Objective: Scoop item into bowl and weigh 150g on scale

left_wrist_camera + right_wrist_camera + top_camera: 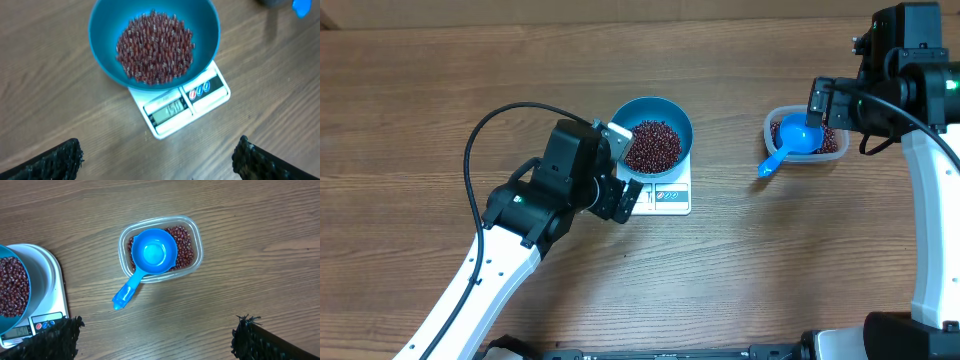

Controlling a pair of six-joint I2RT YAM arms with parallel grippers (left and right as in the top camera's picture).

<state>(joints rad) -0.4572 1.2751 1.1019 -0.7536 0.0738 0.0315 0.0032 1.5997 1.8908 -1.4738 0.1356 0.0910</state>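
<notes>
The blue bowl (675,112) stands on the white scale (670,197) with a heap of red-brown beans (652,146) in it. In the left wrist view the bowl (107,30) and its beans (155,47) sit over the scale (215,95), whose lit display (169,108) shows blurred digits. My left gripper (624,168) (157,152) is open just left of the scale, holding nothing. My right gripper (826,110) (157,330) is open beside the clear tub, also holding nothing.
A clear plastic tub (840,146) (197,255) at the right holds more beans (186,245) and a small blue scoop (790,140) (152,252), its handle sticking out toward the scale. The bowl (25,275) and scale (50,277) show at the right wrist view's left edge.
</notes>
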